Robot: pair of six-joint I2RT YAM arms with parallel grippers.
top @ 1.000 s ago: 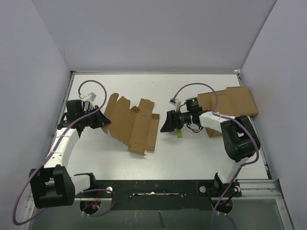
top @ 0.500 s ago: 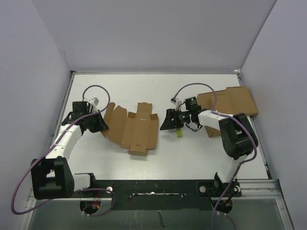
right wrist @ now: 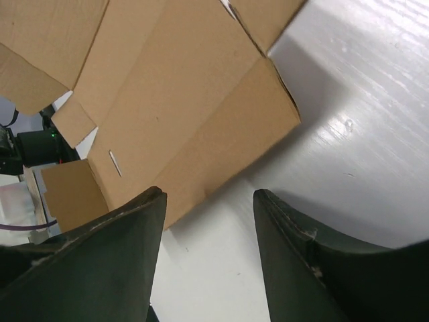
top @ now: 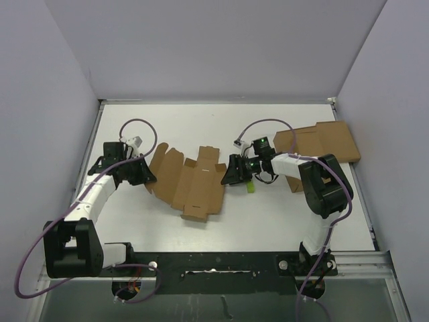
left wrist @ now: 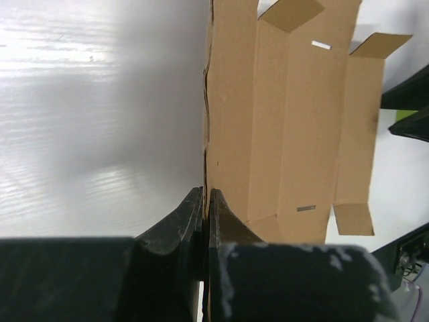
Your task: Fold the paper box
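left gripper (left wrist: 206,197) is pinching the paper box (left wrist: 295,114) by its edge | box is stretching ahead-right of those fingertips | right gripper (right wrist: 208,200) is holding its jaws spread, box edge just ahead

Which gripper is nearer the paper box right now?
Left. The left gripper is shut on the paper box at its left edge; the right gripper stands open beside its right edge, gripping nothing.

One paper box (top: 191,184) (brown), one slab (top: 332,141)
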